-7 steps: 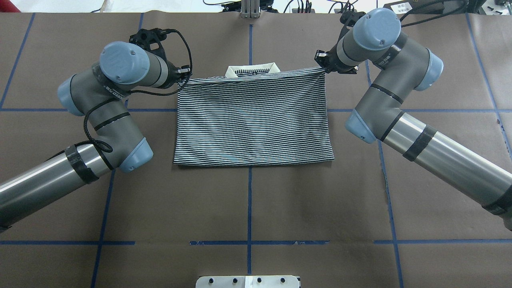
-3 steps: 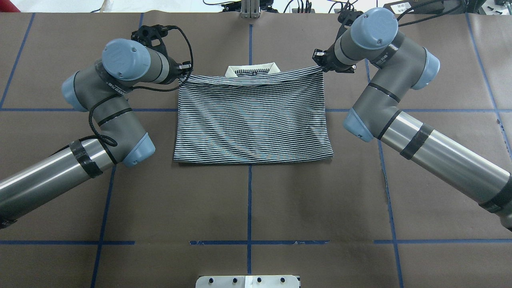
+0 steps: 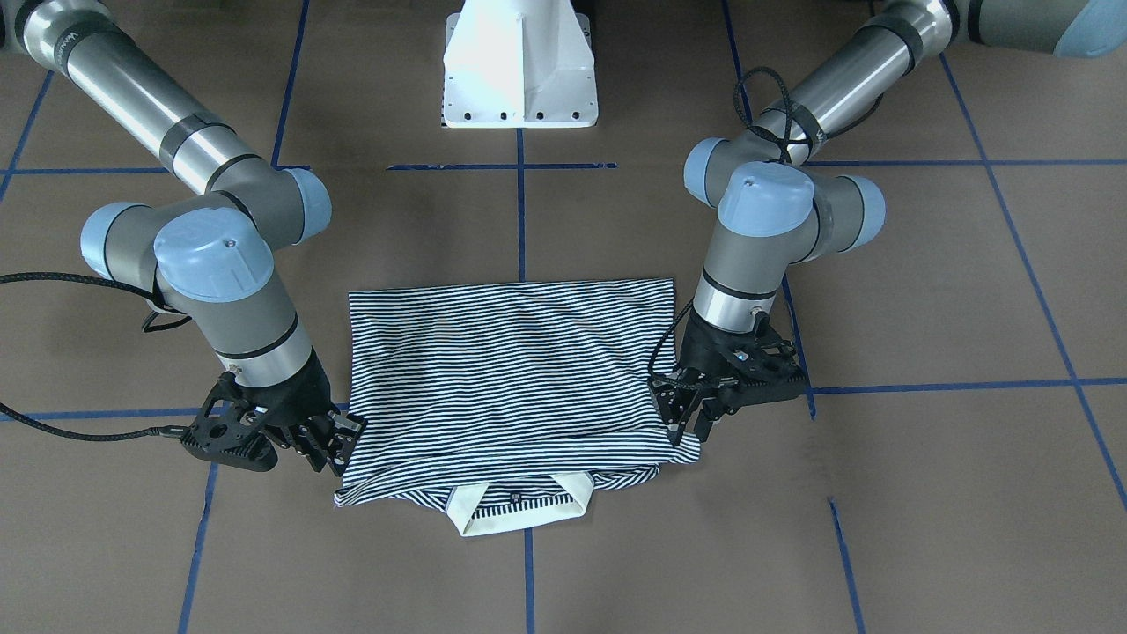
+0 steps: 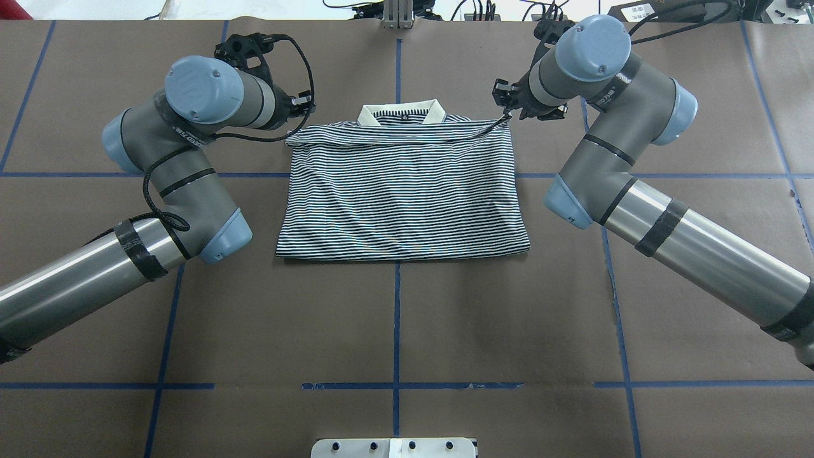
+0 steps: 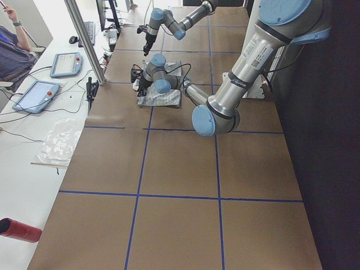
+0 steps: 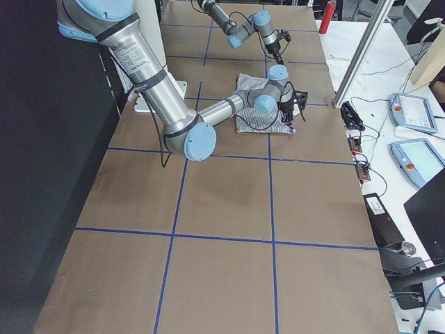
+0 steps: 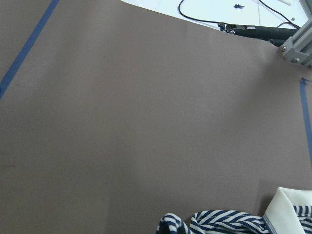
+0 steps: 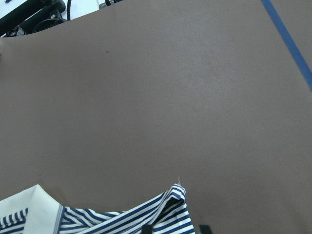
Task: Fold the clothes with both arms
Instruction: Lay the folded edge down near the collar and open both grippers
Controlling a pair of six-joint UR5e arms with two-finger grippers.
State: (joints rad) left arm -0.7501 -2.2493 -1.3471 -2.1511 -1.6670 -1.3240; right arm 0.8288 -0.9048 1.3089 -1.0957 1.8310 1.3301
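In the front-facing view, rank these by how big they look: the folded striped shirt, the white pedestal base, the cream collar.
1. striped shirt, by far the largest.
2. white pedestal base, though the view's top edge crops it.
3. cream collar, about as wide as the base but shallower.

polo shirt (image 4: 400,191): front covered by its own folded-over layer; only the collar (image 4: 399,113) shows.
wrist views: shirt cut off by the bottom edge.
left gripper (image 3: 689,429): overhead, fingertips hidden behind the left arm (image 4: 210,102).
side views: shirt too small to show any detail.
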